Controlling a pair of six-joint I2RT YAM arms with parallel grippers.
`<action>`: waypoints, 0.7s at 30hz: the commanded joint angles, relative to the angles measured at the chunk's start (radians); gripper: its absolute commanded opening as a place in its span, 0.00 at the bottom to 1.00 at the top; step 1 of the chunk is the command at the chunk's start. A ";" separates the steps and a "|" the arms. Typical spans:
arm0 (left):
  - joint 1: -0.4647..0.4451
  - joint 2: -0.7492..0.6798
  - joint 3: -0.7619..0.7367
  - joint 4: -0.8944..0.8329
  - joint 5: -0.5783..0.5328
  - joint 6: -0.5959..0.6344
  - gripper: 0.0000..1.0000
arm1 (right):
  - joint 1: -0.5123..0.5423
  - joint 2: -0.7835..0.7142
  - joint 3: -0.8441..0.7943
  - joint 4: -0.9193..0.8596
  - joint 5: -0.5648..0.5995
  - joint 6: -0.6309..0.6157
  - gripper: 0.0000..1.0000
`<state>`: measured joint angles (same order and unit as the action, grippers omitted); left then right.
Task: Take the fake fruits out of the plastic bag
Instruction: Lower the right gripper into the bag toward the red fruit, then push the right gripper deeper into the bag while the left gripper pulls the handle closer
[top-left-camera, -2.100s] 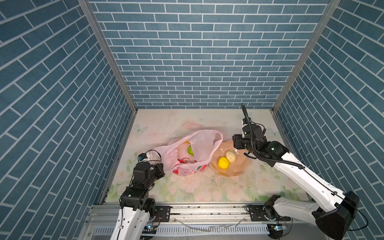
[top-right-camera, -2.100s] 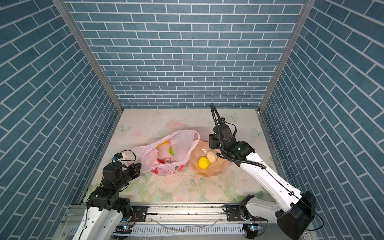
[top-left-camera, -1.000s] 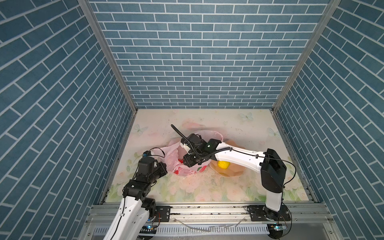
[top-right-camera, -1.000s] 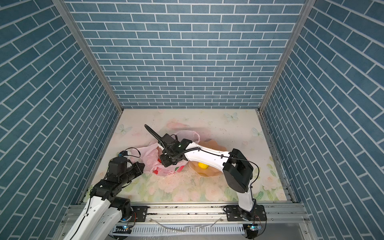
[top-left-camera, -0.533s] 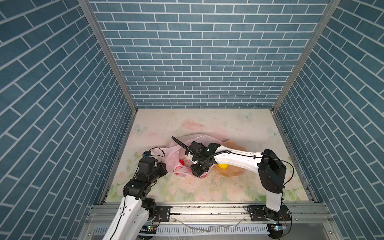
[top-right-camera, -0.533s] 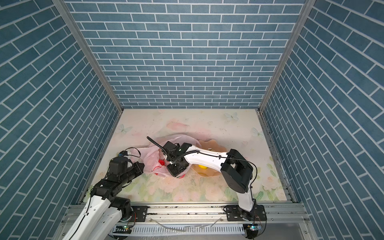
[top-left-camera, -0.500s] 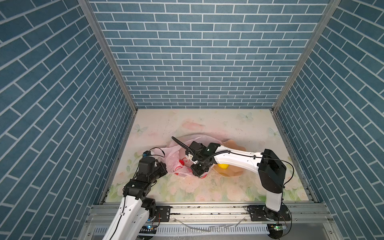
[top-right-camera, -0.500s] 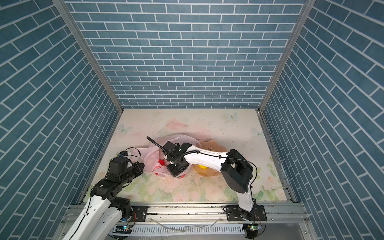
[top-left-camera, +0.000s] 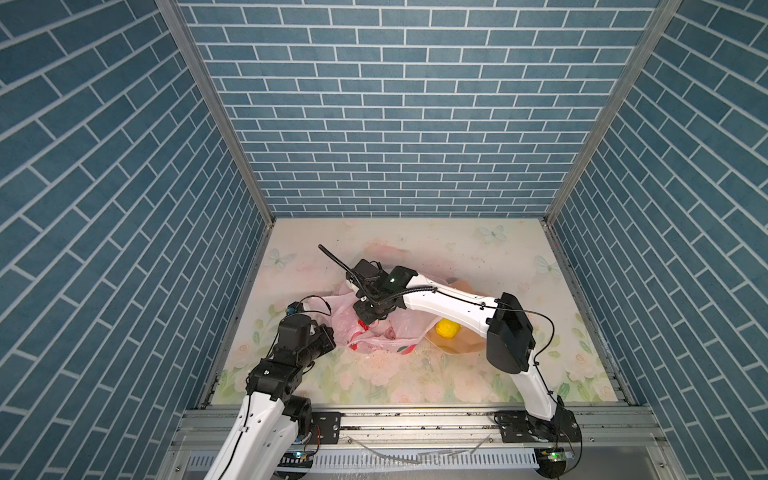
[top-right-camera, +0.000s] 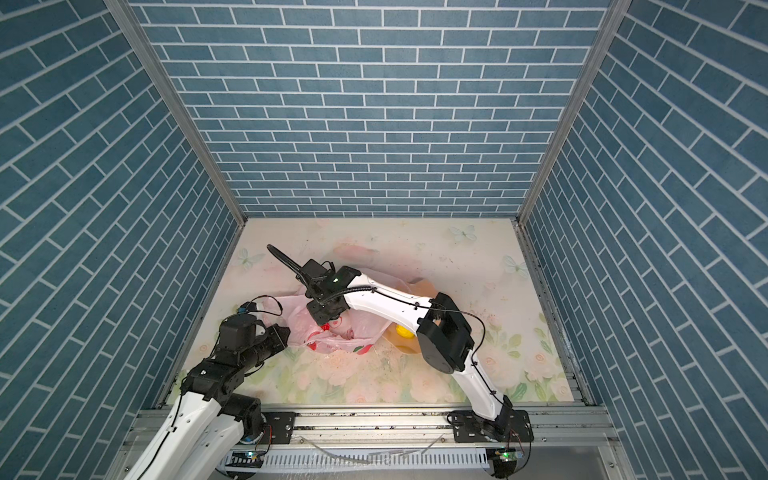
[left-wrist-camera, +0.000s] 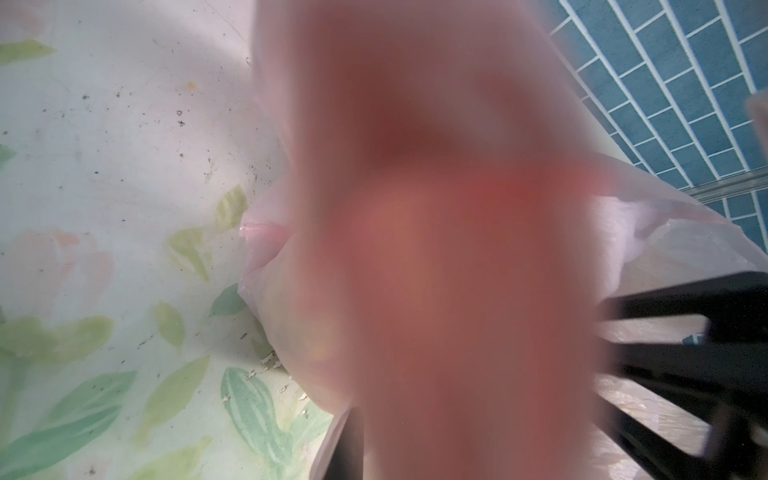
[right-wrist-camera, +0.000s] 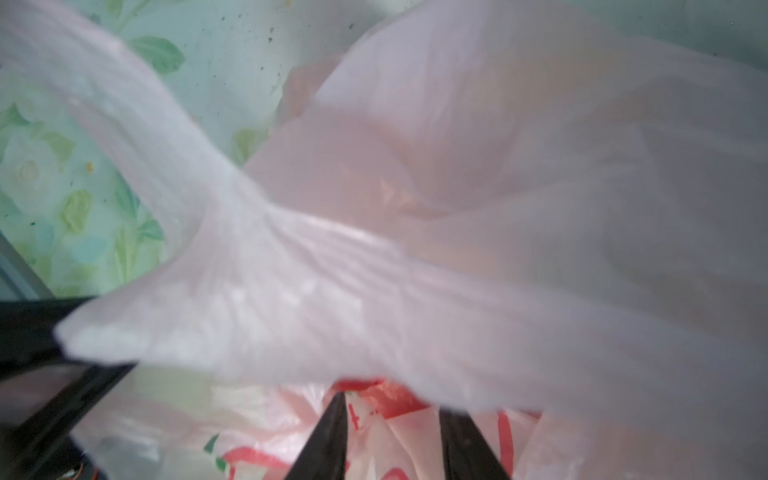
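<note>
The pink plastic bag lies crumpled at the left middle of the floral mat. My left gripper is shut on the bag's near-left edge, and the film blurs over that wrist's lens. Reaching across from the right, my right gripper points down into the bag's mouth. Its fingers stand apart, with red-printed film between them and a fold of bag over their tips. A yellow fake fruit lies outside the bag.
The yellow fruit sits in a peach scalloped bowl just right of the bag, mostly under my right forearm. Blue brick walls close three sides. A metal rail runs along the front.
My right gripper came from over the bowl into the bag, dipped toward the front, then drew back up and left. The left gripper has kept its hold.
</note>
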<state>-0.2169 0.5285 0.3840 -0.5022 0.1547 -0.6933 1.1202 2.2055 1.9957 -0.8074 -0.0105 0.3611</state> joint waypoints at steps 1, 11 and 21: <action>-0.009 -0.012 -0.019 0.006 0.001 -0.012 0.15 | -0.003 0.053 0.072 -0.069 0.082 -0.016 0.41; -0.012 -0.017 -0.034 0.014 -0.014 -0.023 0.15 | -0.041 0.123 0.195 -0.067 0.122 -0.119 0.47; -0.013 -0.016 -0.039 0.037 -0.018 -0.048 0.15 | -0.086 0.184 0.296 -0.116 0.141 -0.170 0.53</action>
<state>-0.2234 0.5167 0.3565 -0.4866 0.1501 -0.7300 1.0454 2.3585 2.2425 -0.8688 0.1047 0.2379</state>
